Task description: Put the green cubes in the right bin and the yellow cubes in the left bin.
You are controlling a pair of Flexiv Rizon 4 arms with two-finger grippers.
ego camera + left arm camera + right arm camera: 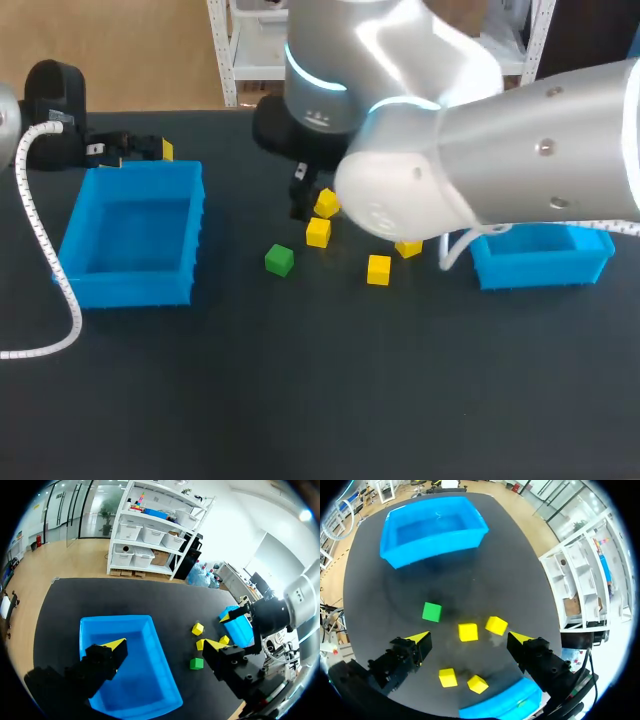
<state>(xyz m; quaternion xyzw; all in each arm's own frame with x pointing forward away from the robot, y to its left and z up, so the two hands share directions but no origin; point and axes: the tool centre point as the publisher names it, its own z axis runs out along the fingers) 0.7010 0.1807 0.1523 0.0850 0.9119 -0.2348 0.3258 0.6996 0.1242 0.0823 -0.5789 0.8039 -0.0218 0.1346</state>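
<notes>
Our right fingers (419, 640) hang spread wide and empty above the cluster of cubes in the middle of the tabletop (300, 400), a little toward its far edge. The yellow cube (468, 632) lies flat almost midway between the two tips. We judge the step in hand to be picking up the green cube for the right bin, which stands by the tabletop's right edge.

The crowding is what calls for care. The second yellow cube (496, 625) sits just beside the first on the far-edge side, turned at an angle. The green cube (432, 611) lies near on the side toward the left bin. Either yellow cube could be caught by a fingertip, so we want the closing line to pass through the target alone. If needed, we shift or turn the wrist a little before descending. We come straight down with the fingers wide, stop with the tips just off the tabletop, and close squarely on two opposite flat faces, not on corners. Then we lift straight up before moving sideways.

The third yellow cube (447, 677) and fourth yellow cube (477, 684) lie apart, toward the right bin (540, 268) by the right edge, and need no attention now.

Our left fingers (114, 645) are also wide and empty, at the far wall of the left bin. The carry should approach the right bin on a path that keeps well apart from them.
</notes>
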